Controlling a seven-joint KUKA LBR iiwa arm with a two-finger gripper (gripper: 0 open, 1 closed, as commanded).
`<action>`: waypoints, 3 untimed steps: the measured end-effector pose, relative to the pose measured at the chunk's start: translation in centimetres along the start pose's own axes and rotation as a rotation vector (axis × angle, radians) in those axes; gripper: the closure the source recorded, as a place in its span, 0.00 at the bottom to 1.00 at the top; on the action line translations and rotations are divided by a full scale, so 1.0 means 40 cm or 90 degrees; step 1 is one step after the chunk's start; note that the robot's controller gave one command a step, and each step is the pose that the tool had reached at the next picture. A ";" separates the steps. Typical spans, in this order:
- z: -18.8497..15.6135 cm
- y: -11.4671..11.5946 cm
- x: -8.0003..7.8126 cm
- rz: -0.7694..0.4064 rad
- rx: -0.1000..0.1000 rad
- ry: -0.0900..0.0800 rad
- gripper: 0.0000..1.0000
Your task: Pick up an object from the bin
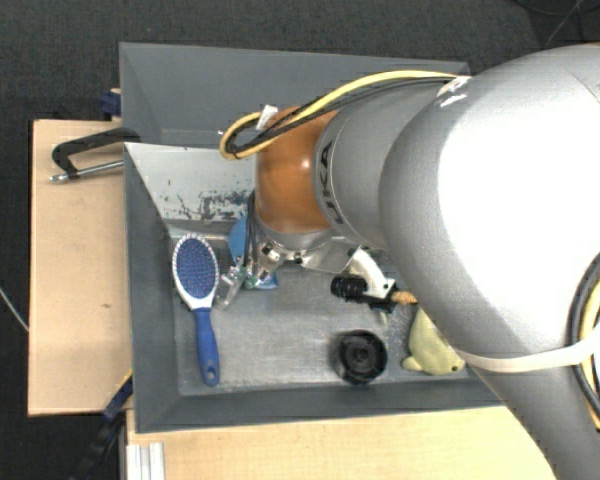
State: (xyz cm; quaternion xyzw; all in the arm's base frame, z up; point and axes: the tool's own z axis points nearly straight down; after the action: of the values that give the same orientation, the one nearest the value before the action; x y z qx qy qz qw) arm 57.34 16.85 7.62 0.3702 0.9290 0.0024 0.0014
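My gripper [236,278] is down in the left half of the bin, below the orange wrist cover. It hangs right beside the head of a blue hairbrush [196,271], whose handle points toward the bin's front wall. A blue flat thing [240,238] lies partly under the gripper, with another bit of blue showing at its right side. Whether anything is gripped is hidden by the gripper body.
A black round cap-like thing [361,356] lies near the front wall. To its right rests a pale yellow soft toy [432,351]. A black and white tool [365,286] lies mid-bin, partly under the arm, which covers the bin's right and back.
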 end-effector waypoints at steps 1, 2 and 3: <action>-0.016 0.008 -0.004 0.000 -0.005 -0.003 1.00; -0.157 0.015 -0.007 -0.001 -0.003 -0.003 1.00; -0.251 0.020 -0.010 -0.003 -0.001 -0.002 1.00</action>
State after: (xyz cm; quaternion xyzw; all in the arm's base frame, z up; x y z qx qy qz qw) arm 58.12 17.12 17.65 0.3682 0.9297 0.0028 0.0031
